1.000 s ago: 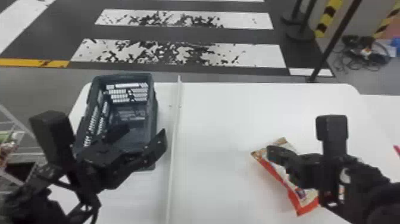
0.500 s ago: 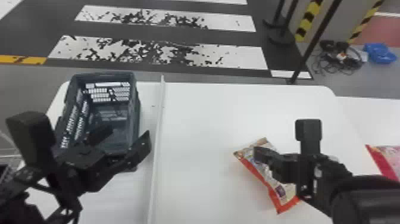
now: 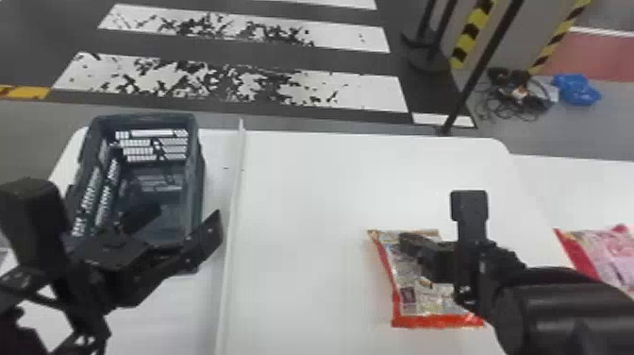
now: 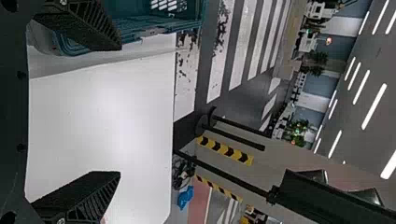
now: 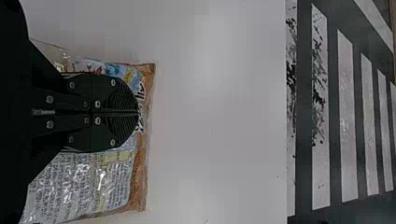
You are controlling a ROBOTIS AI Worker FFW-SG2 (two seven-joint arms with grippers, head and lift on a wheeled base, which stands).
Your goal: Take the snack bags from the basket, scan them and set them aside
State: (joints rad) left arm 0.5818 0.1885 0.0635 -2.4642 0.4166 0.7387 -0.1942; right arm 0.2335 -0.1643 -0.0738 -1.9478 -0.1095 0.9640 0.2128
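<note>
The snack bag, silver with red-orange edges, is held above the white table by my right gripper. In the right wrist view, my right gripper has its fingers pressed together over the middle of the bag, pinching its film; the pinch itself is hidden beneath them. A dark blue-grey basket stands at the table's left; part of its bare floor shows. My left gripper is at the basket's near side. Widely parted fingers of my left gripper hold nothing in the left wrist view, where the basket appears too.
A second bag, pink and red, rests at the far right beside my right arm. A raised white strip runs front to back across the table, right of the basket. Beyond the far edge stands a dark post.
The head view has turned rightward, bringing more of the pink bag into sight. My right arm and the silver bag have swung round together, and the bag's lower edge now lies nearly level. The left gripper remains open.
</note>
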